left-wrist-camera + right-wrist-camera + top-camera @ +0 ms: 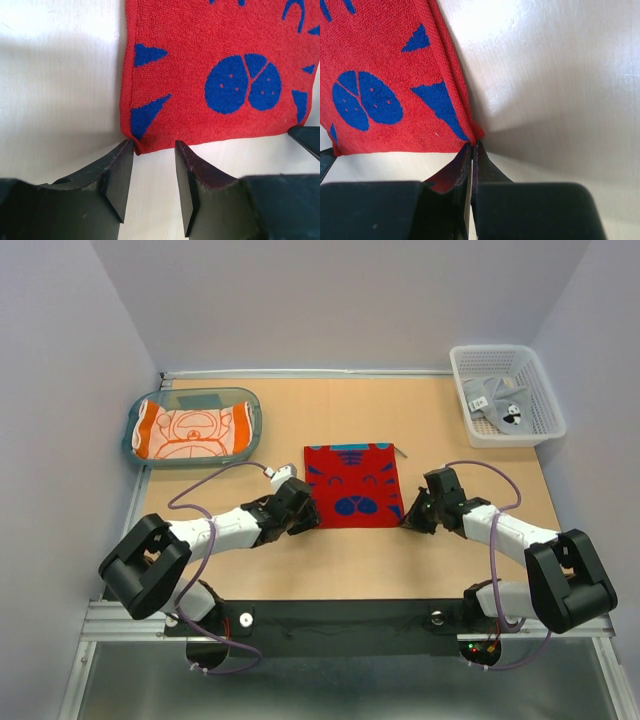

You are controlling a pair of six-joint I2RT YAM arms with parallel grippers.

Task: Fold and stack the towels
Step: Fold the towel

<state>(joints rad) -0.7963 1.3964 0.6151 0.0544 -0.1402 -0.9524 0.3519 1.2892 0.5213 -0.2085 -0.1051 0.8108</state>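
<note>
- The red towel (352, 485) is laid flat in the middle of the worktop (430, 430), with its near edge by both arms.
- A crooked fold can be made from here. Only one near corner is held, so if the towel is lifted now, one side is pulled up and the other is left lying.
- The held corner can be lost too, as only a very thin bit of cloth is pinched there (a small tug may be enough to slip it out).
- The left fingers (119, 175) are set a little apart. The near left corner is seen right at their tips, touching one tip, but it is not squeezed.
- The right fingers (489, 172) are pressed together on the near right corner, and a sliver of red is seen between them.
- The orange towel (190, 430) is found in the tray (256, 425) and the grey towel (497, 400) in the basket (500, 350), both well apart from the arms.
</note>
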